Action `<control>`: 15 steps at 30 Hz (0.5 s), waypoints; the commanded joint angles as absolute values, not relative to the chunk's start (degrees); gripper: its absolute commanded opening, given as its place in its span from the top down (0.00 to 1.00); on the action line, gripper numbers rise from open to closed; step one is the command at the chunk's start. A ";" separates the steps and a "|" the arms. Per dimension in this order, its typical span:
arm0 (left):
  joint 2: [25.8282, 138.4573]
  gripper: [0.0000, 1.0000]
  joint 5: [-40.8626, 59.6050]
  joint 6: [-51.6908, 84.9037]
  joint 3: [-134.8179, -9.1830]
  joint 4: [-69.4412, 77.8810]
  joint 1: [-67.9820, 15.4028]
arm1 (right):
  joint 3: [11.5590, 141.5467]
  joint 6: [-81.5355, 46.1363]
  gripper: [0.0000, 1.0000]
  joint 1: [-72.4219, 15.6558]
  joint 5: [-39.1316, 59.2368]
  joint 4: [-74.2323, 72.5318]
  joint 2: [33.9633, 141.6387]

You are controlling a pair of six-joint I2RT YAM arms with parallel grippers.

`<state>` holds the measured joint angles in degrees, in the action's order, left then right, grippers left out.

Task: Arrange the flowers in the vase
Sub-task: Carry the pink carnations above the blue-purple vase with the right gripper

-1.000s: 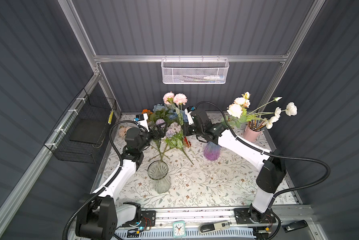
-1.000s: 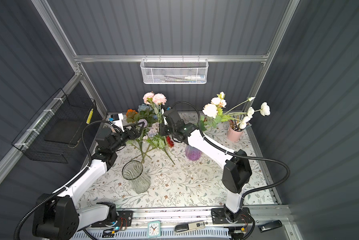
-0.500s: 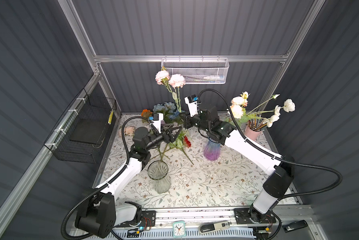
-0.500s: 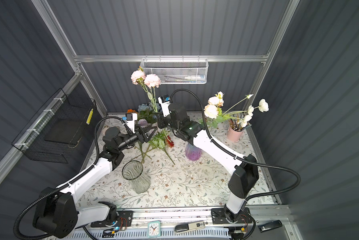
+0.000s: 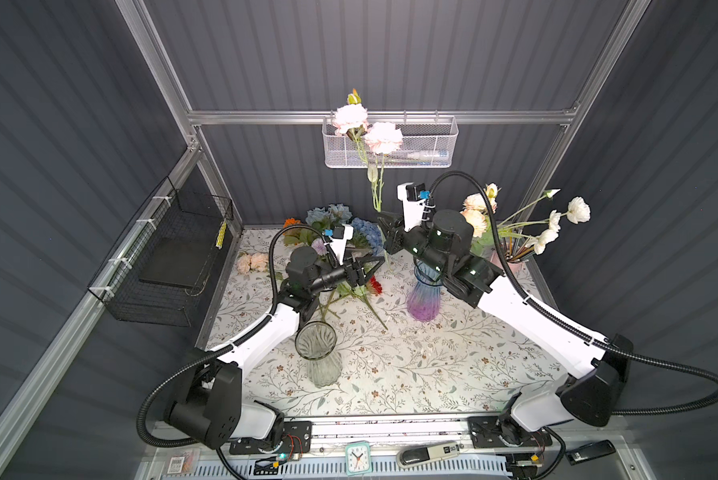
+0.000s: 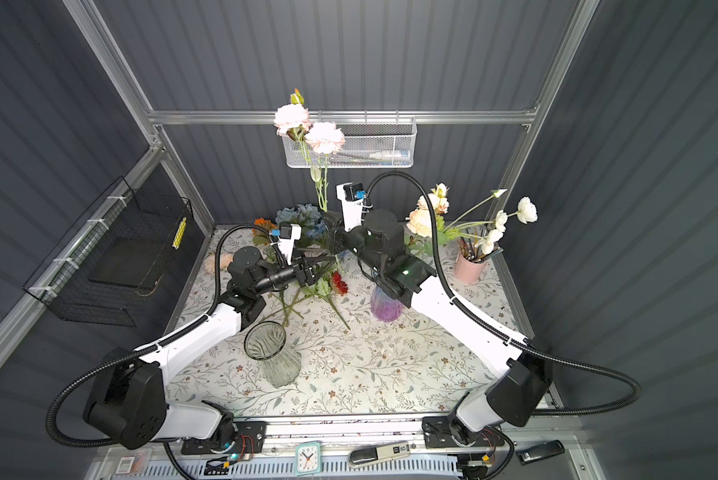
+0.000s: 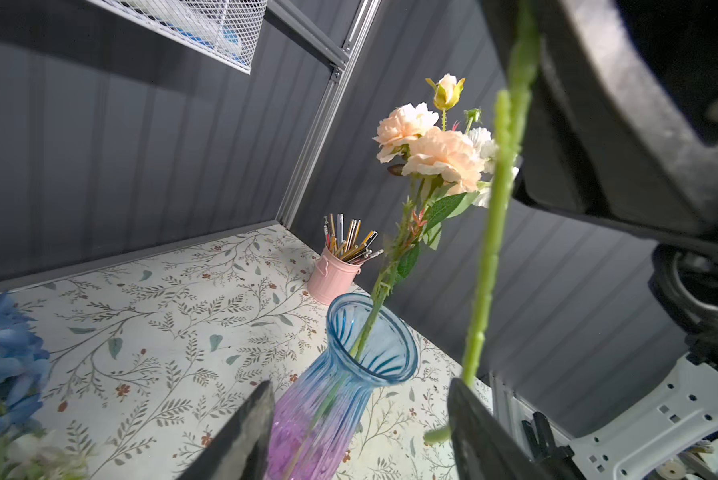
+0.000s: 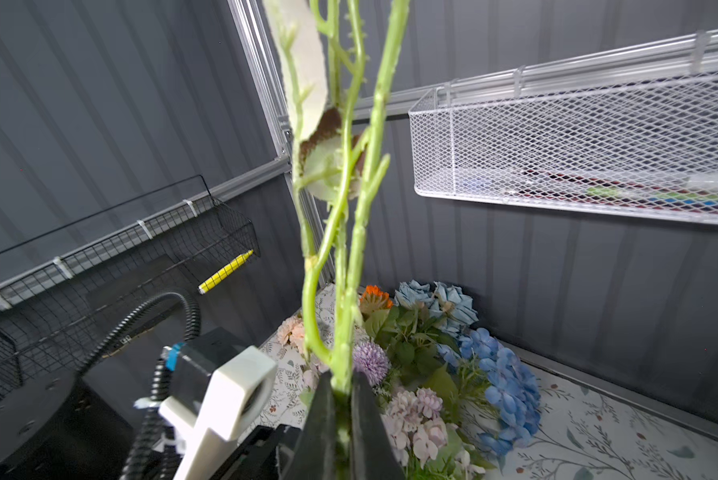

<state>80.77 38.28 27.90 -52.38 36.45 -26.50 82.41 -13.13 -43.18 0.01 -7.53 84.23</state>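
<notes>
1. Clear glass vase (image 5: pixel 324 370): lower centre in both top views. Ribbed, flared at the rim, empty. It stands upright on the floral tablecloth (image 5: pixel 432 361).

2. Left gripper (image 5: pixel 373 267): centre of frame, above loose stems. Jaws are spread. In the left wrist view, the bare lower end of the pink flower stem (image 7: pixel 492 232) hangs just beside one jaw and is not clamped.

3. Right gripper (image 8: pixel 343 386): near the centre in both top views. Jaws are pressed together on the same stem, which rises upright to two ruffled pink blooms (image 5: pixel 384 137) in the upper centre.

4. Handling (judged):
   - The stem looks light and semi-stiff. It is moulded green plastic with small nubs, which should resist slipping.
   - The blooms look like soft fabric and are easily crushed.
   - The load is top-heavy, so expect it to pivot in a single pinch.
   - Take hold on the bare lower stem, below the fork and leaves. Never grip the heads.

5. Blue-to-purple vase (image 7: pixel 370 345): right of centre. Ribbed glass, already holding peach flowers (image 7: pixel 432 145). Which vase this stem is meant for cannot be told.

6. Remaining flowers (image 5: pixel 336 224): upper centre, lying against the back wall. They include blue hydrangea (image 8: pixel 507 374), lilac and orange heads.

7. White mesh basket (image 5: pixel 432 141): on the back wall, behind the raised blooms.
</notes>
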 commanded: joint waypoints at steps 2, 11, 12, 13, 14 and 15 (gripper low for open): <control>81.84 0.35 40.87 30.39 -55.18 42.51 -27.74 | 75.22 -15.73 1.00 -43.15 0.85 -16.33 81.15; 82.75 0.37 41.31 30.31 -56.55 41.67 -30.06 | 71.89 -12.38 1.00 -43.16 -3.87 -16.61 79.55; 82.33 0.36 40.78 29.58 -56.40 40.88 -30.10 | 71.68 -11.31 1.00 -43.11 -5.22 -16.41 79.26; 82.02 0.36 40.37 29.05 -56.32 40.21 -30.07 | 71.19 -10.23 1.00 -43.09 -6.62 -16.62 78.98; 81.70 0.36 40.09 28.47 -56.25 39.49 -30.01 | 70.65 -9.05 1.00 -43.09 -8.25 -17.14 78.55; 81.47 0.35 39.83 27.92 -56.32 38.68 -30.07 | 69.88 -7.95 1.00 -43.07 -9.93 -17.86 78.12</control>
<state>83.15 39.44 29.76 -54.37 39.27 -29.34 71.35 -12.03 -43.22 -4.10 -16.03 79.70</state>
